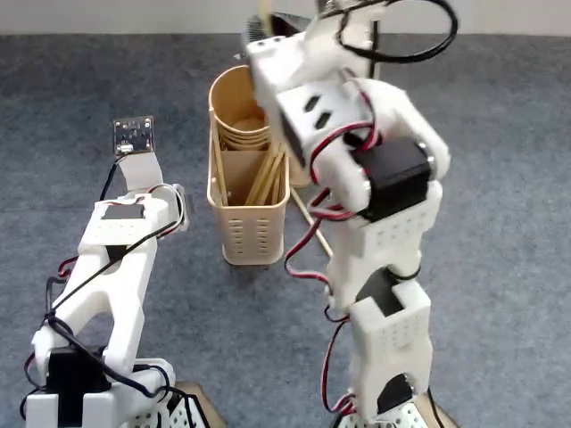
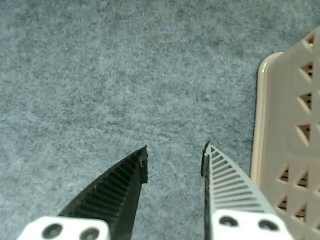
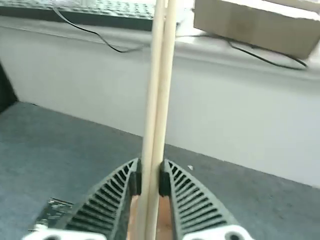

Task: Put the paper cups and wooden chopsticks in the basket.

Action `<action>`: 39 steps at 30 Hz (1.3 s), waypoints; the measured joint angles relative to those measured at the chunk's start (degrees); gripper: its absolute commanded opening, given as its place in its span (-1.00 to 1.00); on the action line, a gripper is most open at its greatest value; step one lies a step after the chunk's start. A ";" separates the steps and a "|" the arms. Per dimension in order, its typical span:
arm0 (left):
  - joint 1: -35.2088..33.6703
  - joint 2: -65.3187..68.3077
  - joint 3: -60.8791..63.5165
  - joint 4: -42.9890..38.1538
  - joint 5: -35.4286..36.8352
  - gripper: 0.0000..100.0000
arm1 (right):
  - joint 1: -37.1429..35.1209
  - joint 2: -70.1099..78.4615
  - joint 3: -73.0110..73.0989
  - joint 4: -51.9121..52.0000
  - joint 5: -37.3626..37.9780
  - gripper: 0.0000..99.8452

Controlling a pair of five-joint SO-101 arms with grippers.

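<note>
A beige slotted basket (image 1: 245, 227) stands on the grey carpet, with stacked paper cups (image 1: 239, 111) in its far end and several wooden chopsticks (image 1: 268, 178) leaning inside. My right gripper (image 3: 149, 172) is raised above the basket and shut on a pair of upright chopsticks (image 3: 159, 90), whose top end (image 1: 264, 13) pokes up past the arm. One more chopstick (image 1: 308, 218) lies on the carpet just right of the basket. My left gripper (image 2: 175, 155) is open and holds nothing. It hovers low over the carpet with the basket wall (image 2: 287, 150) close beside it.
A small circuit board (image 1: 134, 134) is mounted on the left arm. A black cable loop (image 1: 419, 40) hangs over the right arm. Behind the carpet's far edge is a white wall with a cardboard box (image 3: 255, 22) on a ledge.
</note>
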 measured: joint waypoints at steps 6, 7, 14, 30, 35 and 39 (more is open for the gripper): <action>0.00 0.00 0.00 0.00 0.00 -0.60 | -4.48 -0.09 0.00 -2.55 0.00 -0.99; 0.00 0.00 0.00 0.00 0.00 -0.60 | -4.75 -0.18 0.00 -2.73 0.00 -0.99; 0.00 0.00 0.00 0.00 0.00 -0.60 | -4.92 -5.71 0.00 -1.49 0.09 -0.99; 0.00 0.00 0.00 0.00 0.00 -0.60 | -5.10 4.40 -0.53 -11.60 1.14 -0.99; 0.00 0.00 0.00 0.00 0.00 -0.60 | -5.10 5.54 -0.44 -12.40 1.14 -0.96; 0.00 0.00 0.00 0.00 0.00 -0.60 | -5.10 5.54 -0.44 -12.66 1.14 -0.77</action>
